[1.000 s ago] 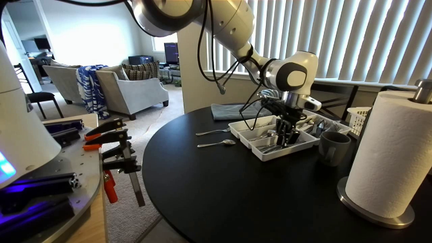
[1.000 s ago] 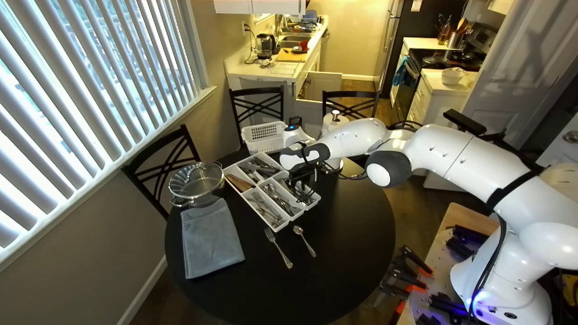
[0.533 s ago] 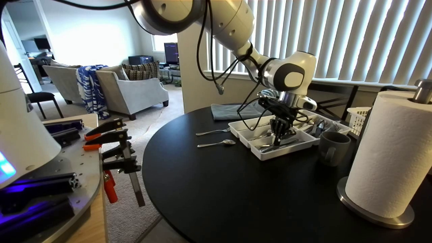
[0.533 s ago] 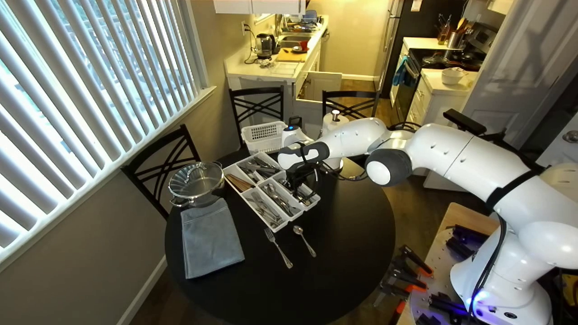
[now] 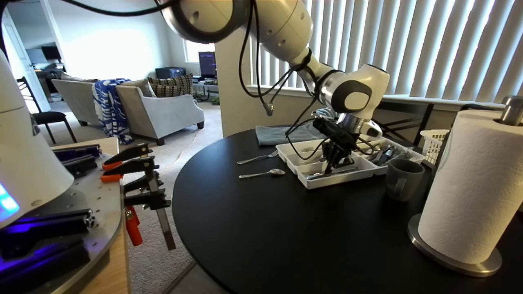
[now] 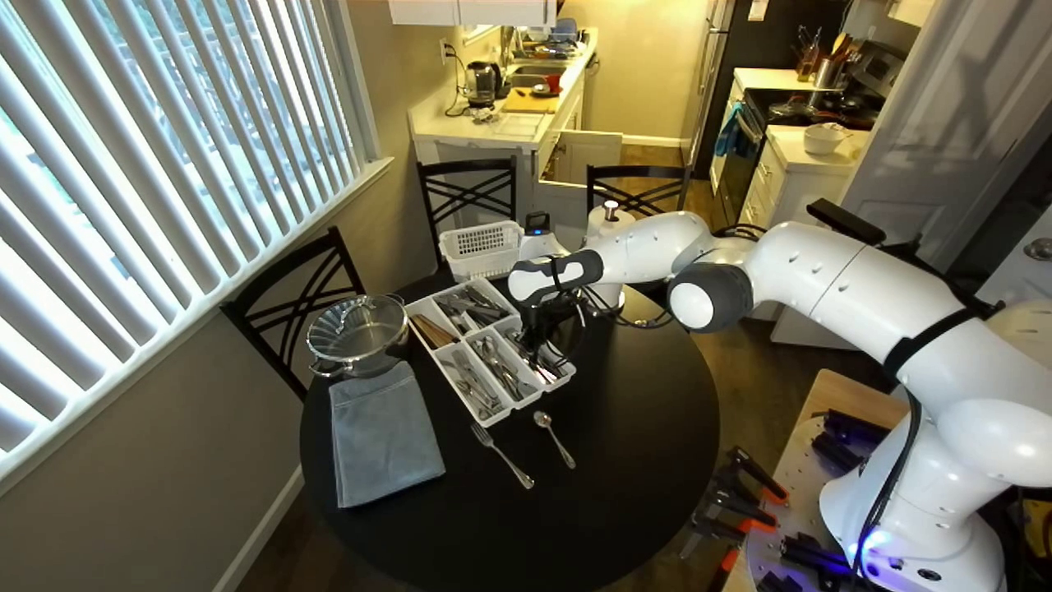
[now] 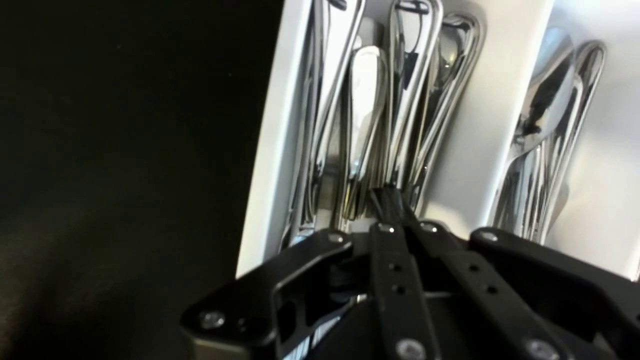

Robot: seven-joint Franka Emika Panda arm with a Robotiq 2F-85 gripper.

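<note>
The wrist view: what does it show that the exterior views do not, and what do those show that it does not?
Only the wrist view: the gripper plainly shut, and its screw heads.
Only the exterior views: the grey cloth, the fork and spoon lying loose on the table, the paper towels, the white basket.
Shared: the white tray with cutlery, the gripper reaching down at one compartment.

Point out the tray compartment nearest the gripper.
The leftmost compartment in the wrist view, bordering the black table: the gripper reaches down into it, at the metal handles; other compartments lie farther off.
</note>
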